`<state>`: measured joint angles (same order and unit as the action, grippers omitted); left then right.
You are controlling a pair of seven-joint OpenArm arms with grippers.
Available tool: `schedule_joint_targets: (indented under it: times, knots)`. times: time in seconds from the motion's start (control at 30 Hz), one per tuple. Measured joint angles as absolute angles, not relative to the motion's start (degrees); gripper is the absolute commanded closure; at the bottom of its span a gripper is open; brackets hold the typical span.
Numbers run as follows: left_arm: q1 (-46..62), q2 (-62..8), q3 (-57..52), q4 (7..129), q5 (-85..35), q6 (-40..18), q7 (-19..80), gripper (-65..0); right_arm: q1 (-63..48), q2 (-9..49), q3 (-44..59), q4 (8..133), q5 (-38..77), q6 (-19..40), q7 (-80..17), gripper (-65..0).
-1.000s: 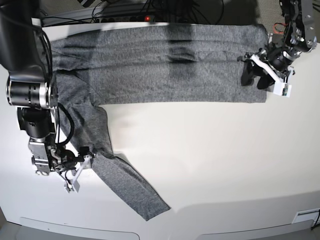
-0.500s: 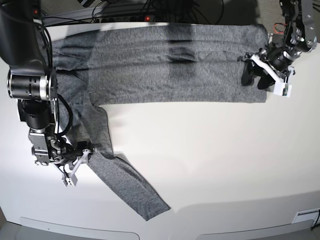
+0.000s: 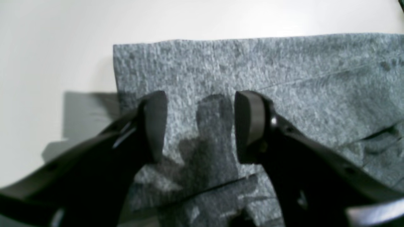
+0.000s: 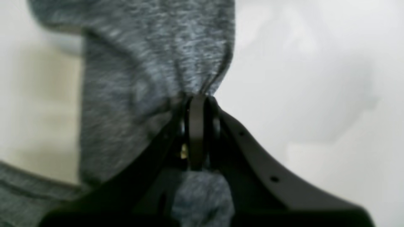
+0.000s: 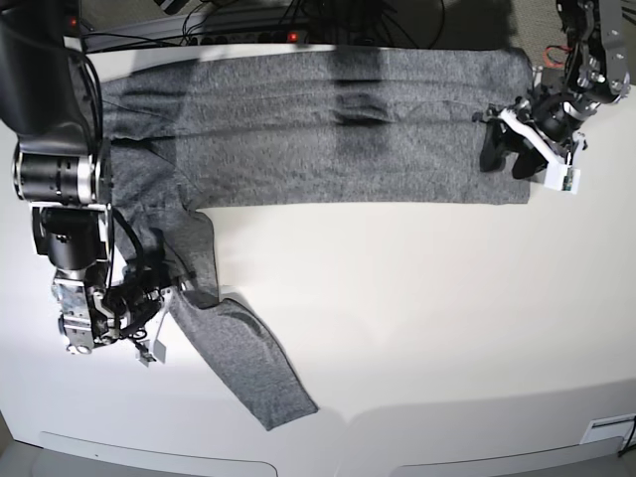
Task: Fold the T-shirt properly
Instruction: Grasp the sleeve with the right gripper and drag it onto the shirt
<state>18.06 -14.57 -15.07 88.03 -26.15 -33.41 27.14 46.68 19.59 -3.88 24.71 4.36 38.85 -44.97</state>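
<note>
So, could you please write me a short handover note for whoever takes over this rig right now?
Right gripper: shut on the T-shirt, pinching the sleeve partway along.
Left gripper: open, holding nothing, over the shirt's hem corner.
T-shirt: body flat along the table's far side, the sleeve trailing toward the near edge.
Done: sleeve gripped.
Left: fold that sleeve onto the body, then fold the body.

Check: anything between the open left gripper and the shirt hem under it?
Nothing visible. The left gripper stands open right over the T-shirt near its hem corner, bare fabric between the fingers. The right gripper is already pinching the sleeve.
</note>
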Motion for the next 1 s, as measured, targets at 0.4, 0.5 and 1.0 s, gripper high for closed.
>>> schedule_joint_targets:
  times: [0.4,0.5,1.0]
  knots:
    - [18.1,-14.6,-15.1,88.0,-26.2,-33.4,26.9,-33.3,41.8,19.5,-3.9,48.5,26.1,39.7,-61.6,0.0]
    - [18.1,-14.5,-15.1,88.0,-26.1,-33.4,26.9,-33.3,37.7,19.7,-3.9,54.4,32.6,39.7,-65.3,0.0]
    - [18.1,-14.5,-15.1,88.0,-26.1,-33.4,26.7,-33.3,10.2,19.7,-4.2,95.7,52.9,39.7,-73.7,0.0]
